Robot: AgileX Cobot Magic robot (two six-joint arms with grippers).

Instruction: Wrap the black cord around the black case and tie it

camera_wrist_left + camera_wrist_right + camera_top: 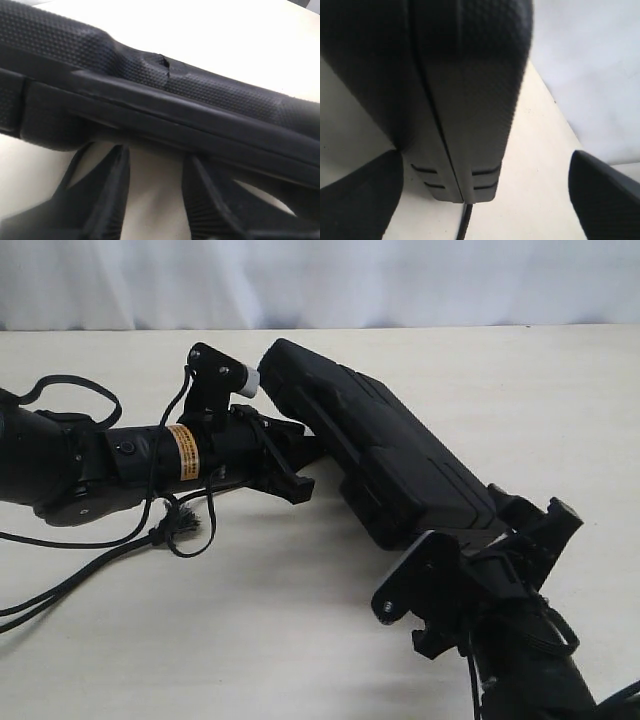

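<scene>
Although the black case (390, 455) is standing tilted on one long edge across the middle of the table (300, 640), no turn of the black cord (180, 525) is showing around it. By my reading the wrapping is not yet begun and the tying is waiting behind it.

The cord is lying on the table to the left, under the left arm and running up to and under the case. Its frayed knot is sitting beside a small loop, and the doubled length is trailing off toward the left edge.

The left gripper (156, 157) is reaching up to the case's long side with its jaws standing partly apart and bare table showing between them. Nothing is caught there, though I cannot tell whether the tips are pressing on the rim.

The right gripper (485, 155) is straddling the case's lower right end with jaws spread wide, a gap showing on each side, gripping nothing. A thin dark strand (465, 225) is running out from below that end; I cannot tell whether it is cord or cable.
</scene>
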